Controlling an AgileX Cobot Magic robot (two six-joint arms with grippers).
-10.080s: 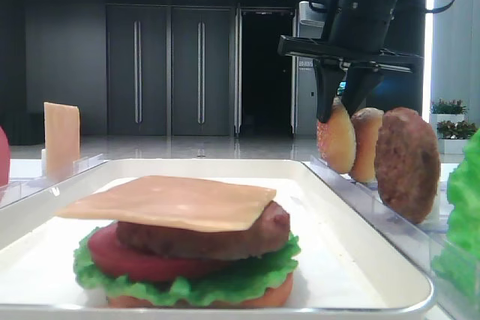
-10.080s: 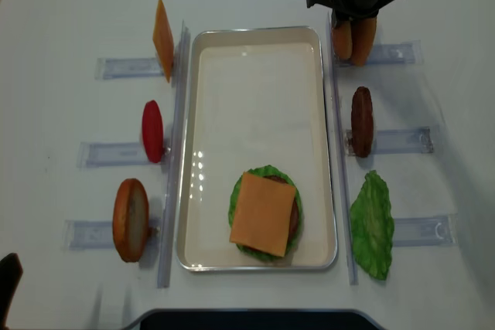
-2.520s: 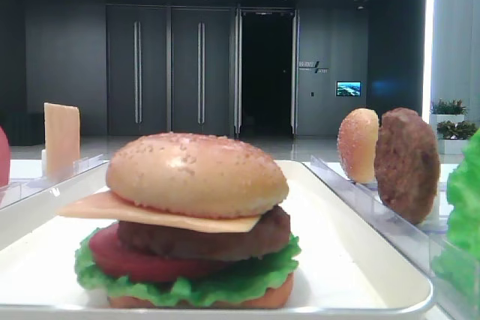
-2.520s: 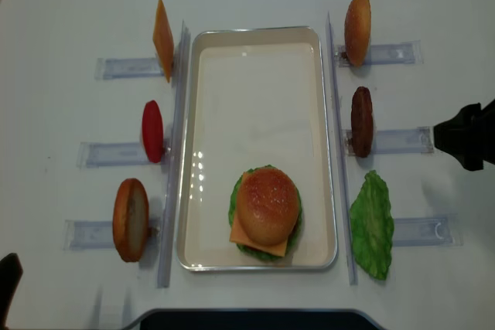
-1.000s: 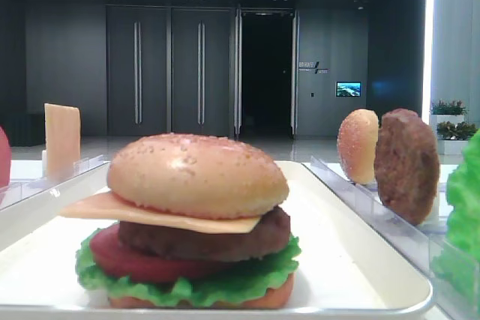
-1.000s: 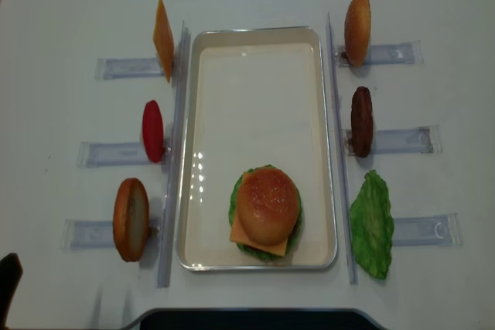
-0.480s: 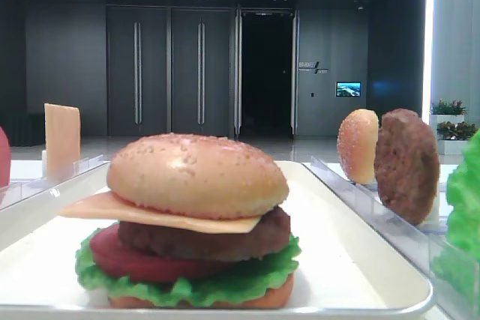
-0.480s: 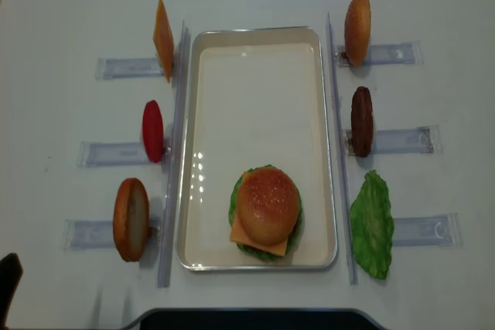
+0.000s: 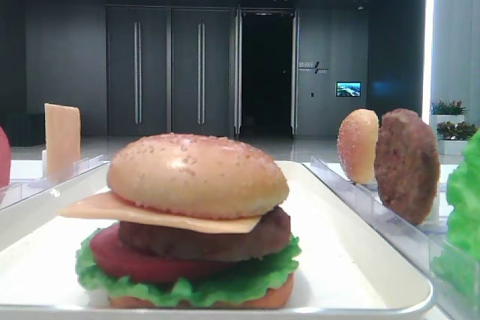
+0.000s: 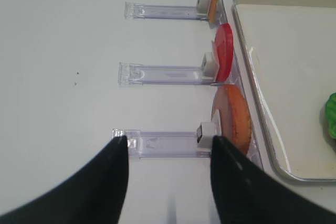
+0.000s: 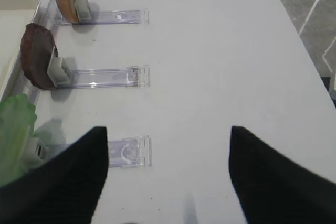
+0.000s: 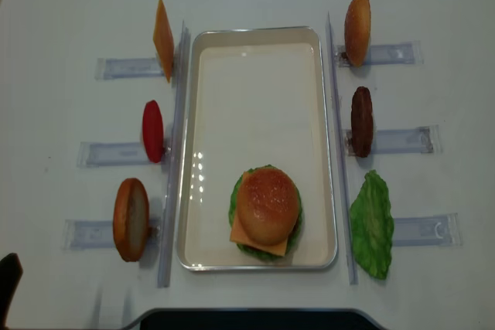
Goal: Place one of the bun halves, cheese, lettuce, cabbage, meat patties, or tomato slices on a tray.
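On the white tray (image 12: 255, 36) sits a stacked burger, and the domed sesame bun top (image 12: 267, 199) (image 9: 196, 174) rests on its cheese (image 9: 157, 213), meat patty (image 9: 210, 239), tomato slice (image 9: 112, 254) and lettuce (image 9: 187, 284). No gripper touches it. My right gripper (image 11: 168, 129) hangs open over bare table right of the lettuce leaf (image 11: 16, 129). Beside the orange bun half (image 10: 233, 121), my left gripper (image 10: 169, 140) is open above a clear rack (image 10: 163, 142). Cabbage is out of view.
Clear racks flank the tray. On the left stand a cheese slice (image 12: 162, 39), a tomato slice (image 12: 152, 130) and a bun half (image 12: 130, 219). On the right stand a bun half (image 12: 356, 28), a patty (image 12: 361, 121) and a lettuce leaf (image 12: 372, 224).
Ten seconds ago the right gripper was at the back right buns and the stack had no bun top. Now the top is on and the gripper has left the overhead view. Nothing moved in the last second.
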